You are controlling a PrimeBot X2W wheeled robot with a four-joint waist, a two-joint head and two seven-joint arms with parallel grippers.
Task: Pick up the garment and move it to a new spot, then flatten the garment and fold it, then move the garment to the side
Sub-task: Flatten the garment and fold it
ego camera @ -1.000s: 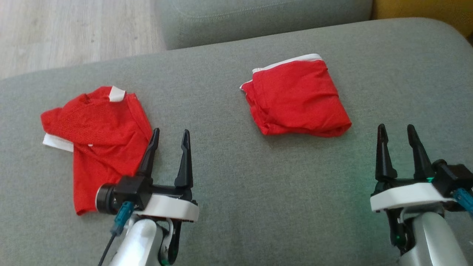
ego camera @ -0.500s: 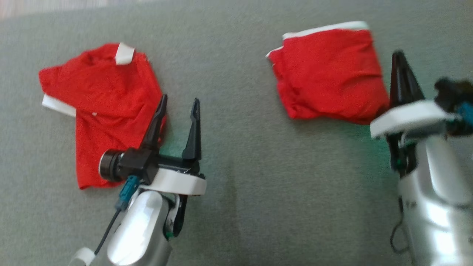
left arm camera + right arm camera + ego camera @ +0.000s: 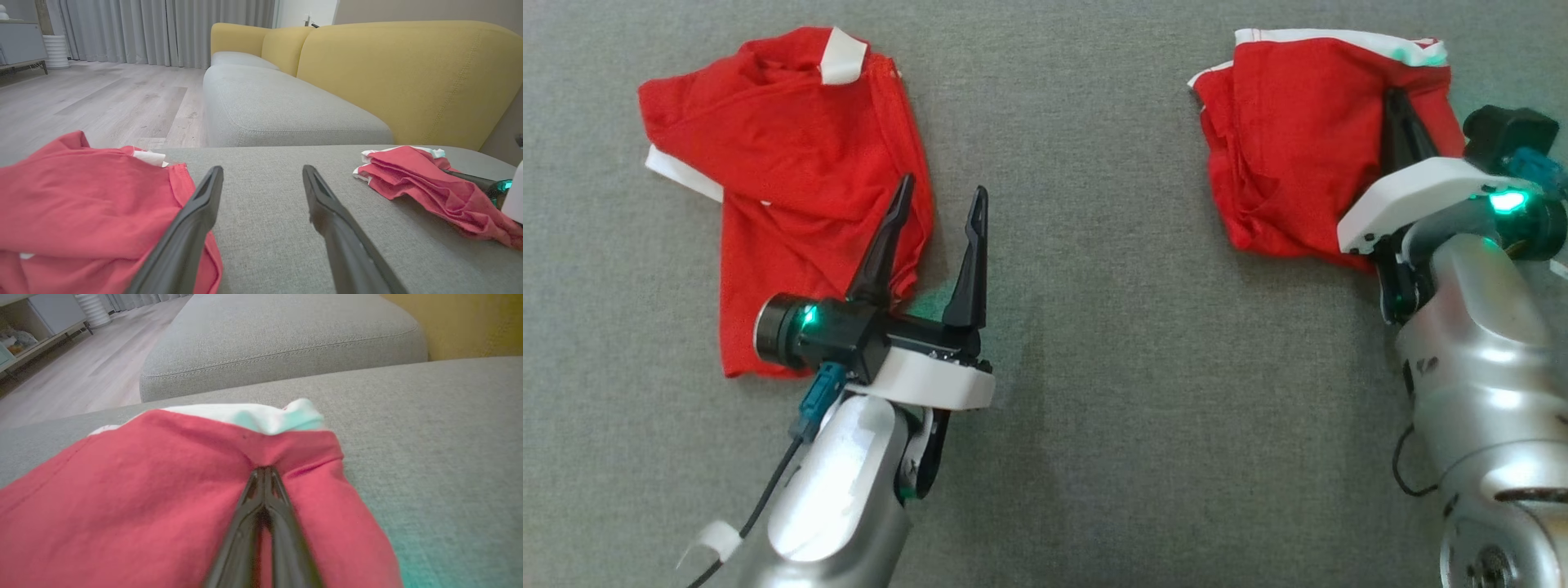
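Note:
The garment (image 3: 1290, 139), red with a white band, lies folded into a rough square at the far right of the grey cushion (image 3: 1094, 327). My right gripper (image 3: 1395, 100) is shut on it, pinching a fold of red cloth near the white band; the right wrist view shows the closed tips (image 3: 264, 470) buried in the fabric (image 3: 143, 490). My left gripper (image 3: 943, 186) stands open over the cushion with nothing between its fingers. In the left wrist view the left gripper (image 3: 262, 169) points across the cushion, with the garment (image 3: 416, 179) to its right.
A second red garment (image 3: 792, 163) with white patches lies crumpled at the left, its right edge under my left gripper's left finger (image 3: 886, 245). Beyond the cushion stand another grey seat (image 3: 278, 106), yellow backrests (image 3: 400, 69) and wooden floor (image 3: 102, 98).
My right gripper went forward onto the garment and shut on its cloth. The head camera tipped downward, shifting the whole picture. The left gripper stayed open.

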